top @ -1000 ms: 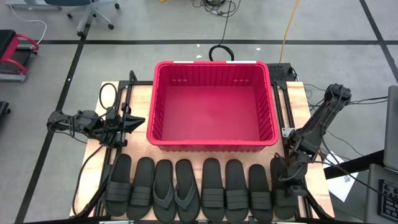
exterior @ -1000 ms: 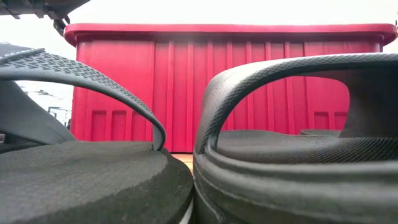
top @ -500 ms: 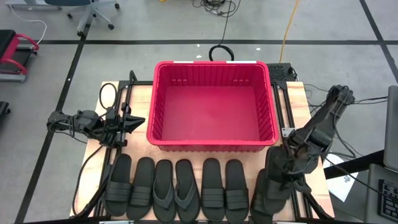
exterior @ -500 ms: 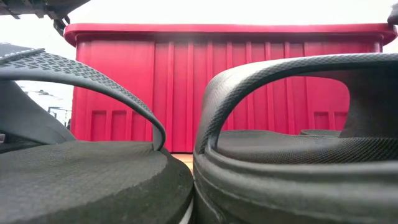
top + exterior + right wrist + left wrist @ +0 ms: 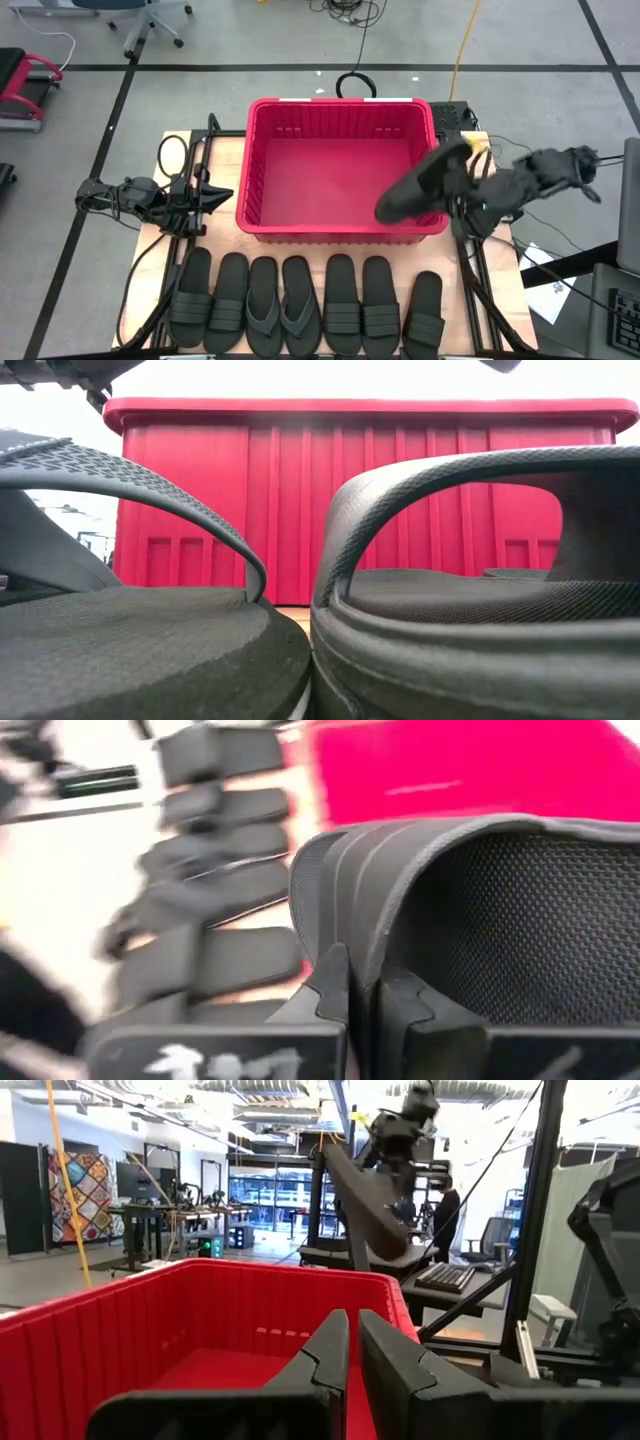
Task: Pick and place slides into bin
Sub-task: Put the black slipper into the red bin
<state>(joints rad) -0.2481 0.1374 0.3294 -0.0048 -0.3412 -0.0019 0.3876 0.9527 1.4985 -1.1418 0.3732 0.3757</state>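
Right gripper (image 5: 468,190): up in the air at the bin's right wall, fingers (image 5: 330,982) pinched on the edge of one slide's strap.
Carried slide (image 5: 420,183): a ribbed-strap sandal, tilted, hanging over the bin's near-right corner, partly above the red floor and partly above the rim; in the left wrist view it shows high above the far side of the bin (image 5: 365,1210).
Bin (image 5: 258,150): red crate in the middle of the tabletop, no sandals showing on the part of its floor that is visible; from the low view its ribbed front wall (image 5: 300,500) fills the background.
Row of slides (image 5: 283,303): seven black sandals lying side by side on the tabletop along the near edge, in front of the bin; six packed close, with two thong flip-flops (image 5: 281,300) third and fourth from the left.
Seventh slide (image 5: 425,310): at the right end of the row, a little apart from its neighbour and slightly skewed.
Left gripper (image 5: 222,194): waiting just left of the bin, high over the tabletop, pointed at the bin's left wall, fingers (image 5: 325,1350) close together with only a thin gap, holding nothing.
Tabletop (image 5: 225,150): pale wood.
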